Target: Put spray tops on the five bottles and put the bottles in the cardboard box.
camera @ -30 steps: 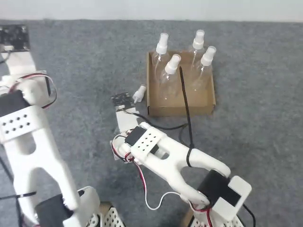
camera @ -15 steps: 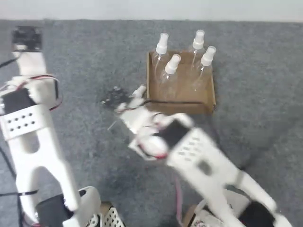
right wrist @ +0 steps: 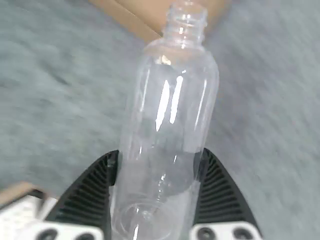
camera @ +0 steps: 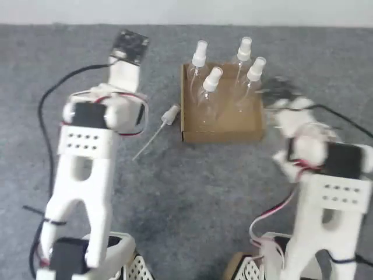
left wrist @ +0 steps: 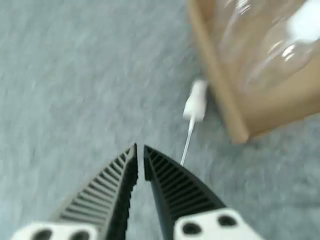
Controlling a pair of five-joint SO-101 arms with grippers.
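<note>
Clear bottle (right wrist: 170, 100) sits clamped in the right tool (right wrist: 159, 159).

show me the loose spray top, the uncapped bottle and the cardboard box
loose spray top (camera: 171, 114), high view, its white head
uncapped bottle (right wrist: 170, 115), right wrist view, clear body
cardboard box (camera: 221, 136), high view, front wall

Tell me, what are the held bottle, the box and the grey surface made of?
The bottle looks like clear glossy plastic: see-through, with bright glints. The box is matte brown cardboard. The surface seems grey carpet or felt, by its fuzzy texture.
</note>
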